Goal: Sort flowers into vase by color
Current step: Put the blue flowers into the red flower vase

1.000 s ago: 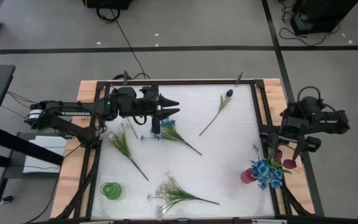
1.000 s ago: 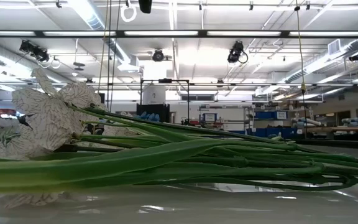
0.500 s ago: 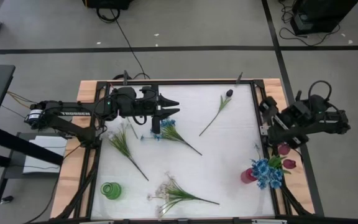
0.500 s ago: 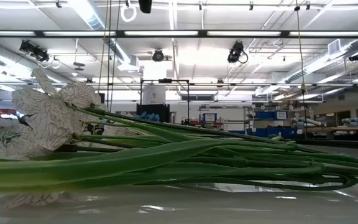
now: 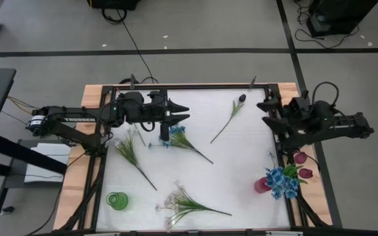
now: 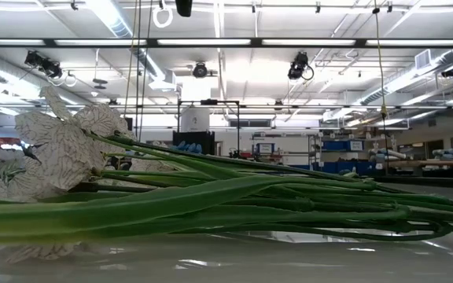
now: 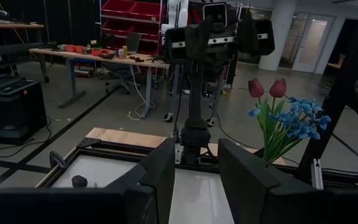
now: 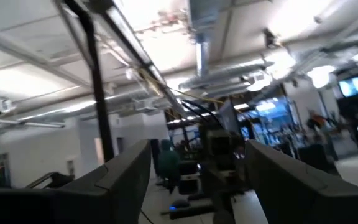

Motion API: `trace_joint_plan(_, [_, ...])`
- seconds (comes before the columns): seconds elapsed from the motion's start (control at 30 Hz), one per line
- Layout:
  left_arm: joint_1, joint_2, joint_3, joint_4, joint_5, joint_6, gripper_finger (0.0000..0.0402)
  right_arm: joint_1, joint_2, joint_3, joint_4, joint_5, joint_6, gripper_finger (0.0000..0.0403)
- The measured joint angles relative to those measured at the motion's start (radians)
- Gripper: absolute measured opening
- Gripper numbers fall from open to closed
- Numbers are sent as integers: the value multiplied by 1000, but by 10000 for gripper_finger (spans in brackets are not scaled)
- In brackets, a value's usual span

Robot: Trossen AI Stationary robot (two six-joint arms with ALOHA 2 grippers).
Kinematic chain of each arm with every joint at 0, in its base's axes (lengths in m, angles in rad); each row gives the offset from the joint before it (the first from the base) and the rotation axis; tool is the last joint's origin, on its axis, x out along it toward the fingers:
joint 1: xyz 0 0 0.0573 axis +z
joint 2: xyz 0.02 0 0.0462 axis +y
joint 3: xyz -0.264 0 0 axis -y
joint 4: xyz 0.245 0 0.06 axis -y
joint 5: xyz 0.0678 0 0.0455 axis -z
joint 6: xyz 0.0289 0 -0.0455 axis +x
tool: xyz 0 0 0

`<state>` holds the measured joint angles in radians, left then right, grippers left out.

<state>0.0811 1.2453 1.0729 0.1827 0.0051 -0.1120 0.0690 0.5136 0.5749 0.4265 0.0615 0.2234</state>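
The left gripper (image 5: 180,109) hung over the white tabletop (image 5: 235,164), jaws apart and empty. A white flower spray (image 5: 178,202) lay near the front. Blue flowers (image 5: 282,183) and red tulips (image 5: 301,165) stood in a red vase (image 5: 262,185). The right gripper (image 5: 266,111) had open, empty jaws.

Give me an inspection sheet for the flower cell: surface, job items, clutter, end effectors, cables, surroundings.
Surface: white table top, wooden edges.
Job items: red vase holds blue flowers and red tulips; green vase empty; white spray, dark bud stem, blue stem and green stem lying loose.
Clutter: nothing seen.
End effectors: left end effector open, above blue stem; right end effector open, at right edge.
Cables: black cable on floor.
Surroundings: grey floor, tape lines.
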Motion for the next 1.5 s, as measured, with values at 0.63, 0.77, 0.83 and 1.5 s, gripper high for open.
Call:
trace_joint_plan(0.63, [0,0,0,0,0,0,126,-179,412,162,-210,163,22,268])
trace_joint_plan(0.77, [0,0,0,0,0,0,126,-255,546,163,-214,17,92,268])
trace_joint_plan(0.83, [0,0,0,0,0,0,126,-276,615,163,-221,-57,119,268])
trace_joint_plan(1.5, [0,0,0,0,0,0,126,-168,1166,387,-454,-105,66,265])
